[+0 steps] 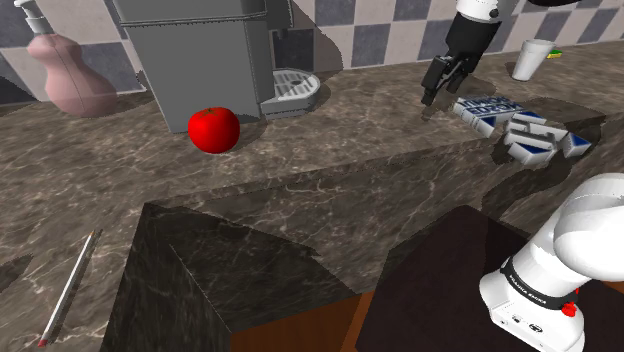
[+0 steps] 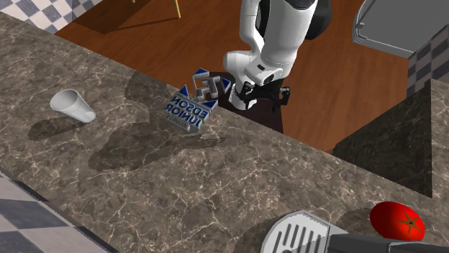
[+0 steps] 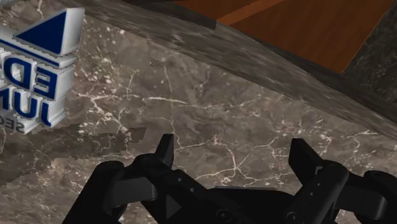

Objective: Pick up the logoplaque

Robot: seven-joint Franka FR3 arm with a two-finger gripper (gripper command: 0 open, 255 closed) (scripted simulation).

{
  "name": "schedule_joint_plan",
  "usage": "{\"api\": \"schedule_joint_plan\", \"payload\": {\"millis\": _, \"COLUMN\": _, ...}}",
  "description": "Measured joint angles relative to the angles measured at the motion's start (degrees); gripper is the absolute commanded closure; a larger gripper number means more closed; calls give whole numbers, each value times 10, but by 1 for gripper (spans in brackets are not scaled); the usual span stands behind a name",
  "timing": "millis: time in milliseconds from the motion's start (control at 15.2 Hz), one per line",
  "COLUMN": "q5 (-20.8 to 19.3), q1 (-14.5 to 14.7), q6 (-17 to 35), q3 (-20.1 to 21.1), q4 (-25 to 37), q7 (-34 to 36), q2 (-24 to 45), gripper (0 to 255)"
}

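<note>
The logoplaque [image 1: 520, 125] is a white and blue block sign with raised letters. It lies flat on the dark marble counter [image 1: 330, 170] near the counter's edge, toward the shoulder view's right. Its lettered face [image 2: 193, 108] shows in the second exterior view. My black gripper [image 1: 435, 95] hangs over the counter just to the shoulder view's left of the plaque, apart from it. In the wrist view the gripper [image 3: 235, 153] is open, with bare marble between its fingers [image 3: 165, 151]. The plaque [image 3: 38, 76] lies off to one side of them.
A red tomato [image 1: 213, 129] sits in front of a grey coffee machine [image 1: 200, 50]. A pink soap dispenser [image 1: 70, 70] stands at the back left. A white cup [image 1: 533, 58] is behind the plaque. A pencil [image 1: 70, 285] lies near the front left. The counter drops to a wood floor [image 2: 324, 93].
</note>
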Motion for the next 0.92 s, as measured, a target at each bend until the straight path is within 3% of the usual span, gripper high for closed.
{"api": "schedule_joint_plan", "payload": {"millis": 198, "q5": -4, "q1": -4, "q6": -6, "q3": -11, "q4": -14, "q7": -8, "q2": -15, "gripper": 0}}
{"api": "schedule_joint_plan", "payload": {"millis": 924, "q5": -73, "q1": -62, "q6": -61, "q3": -123, "q4": -115, "q7": -98, "q2": -135, "gripper": 0}}
